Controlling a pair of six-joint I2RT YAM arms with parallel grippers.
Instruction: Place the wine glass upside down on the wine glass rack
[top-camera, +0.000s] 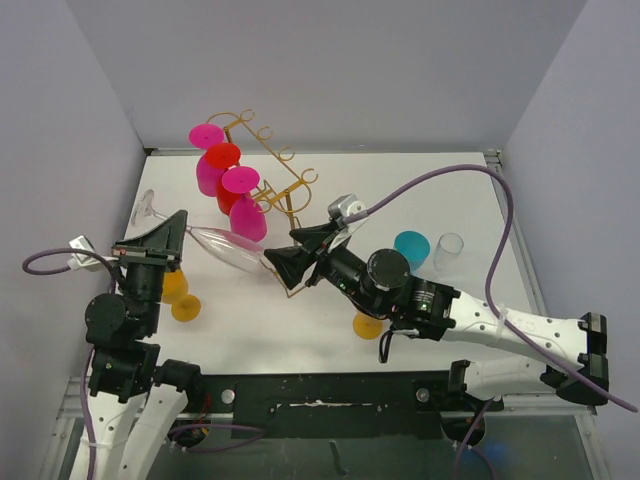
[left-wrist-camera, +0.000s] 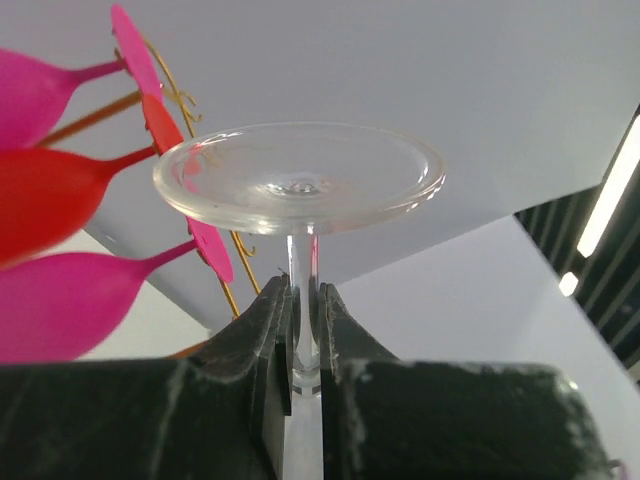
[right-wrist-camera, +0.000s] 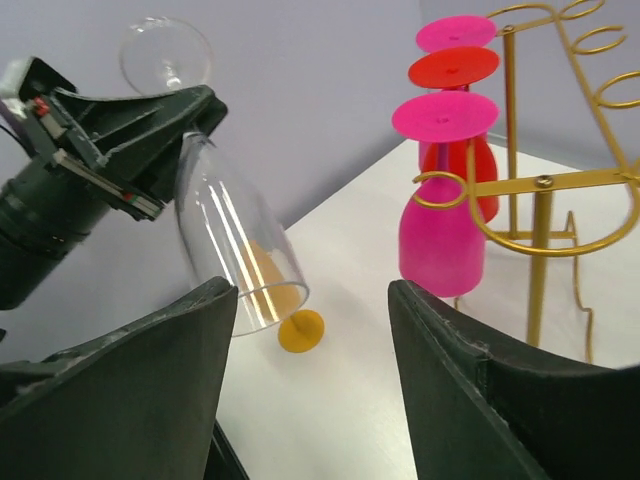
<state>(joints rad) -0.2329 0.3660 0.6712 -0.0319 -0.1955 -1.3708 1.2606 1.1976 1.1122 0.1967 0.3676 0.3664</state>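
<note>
Two dangers stood out. The wine glass (top-camera: 225, 245) was carried by its thin stem alone, so the long bowl could swing or slip in that narrow hold. Nearby, the wine glass rack (top-camera: 290, 190) is light wire and already bore three coloured glasses (top-camera: 225, 175), so a careless approach could knock them or tip the stand.

A third risk was the right fingers (top-camera: 287, 263). They stood wide apart and held nothing, with the rim of the bowl just beside them near the middle of the top view. Any sideways move from there could clip the rim and twist the glass.

The left fingers (left-wrist-camera: 272, 340) were clamped together on the stem of the wine glass (left-wrist-camera: 300, 180). They gripped just under its foot, which filled the upper middle of the left wrist view. The gold wire of the rack (left-wrist-camera: 240, 275) showed behind it, to the left.

In the right wrist view the clear glass (right-wrist-camera: 235, 250) hung tilted in the left half of the frame. Its foot sat at the upper left and its mouth pointed down towards the surface (right-wrist-camera: 340, 420). The mouth lay just above the right fingers (right-wrist-camera: 150, 400), between them but nearer the left one, and I judged it was not touching either. The rack (right-wrist-camera: 540, 185) stood apart at the right edge of that frame, so the glass was not yet hung. One orange glass (top-camera: 180, 295) lay on the surface below the left fingers (top-camera: 170, 232), where a dropped glass could strike it.
</note>
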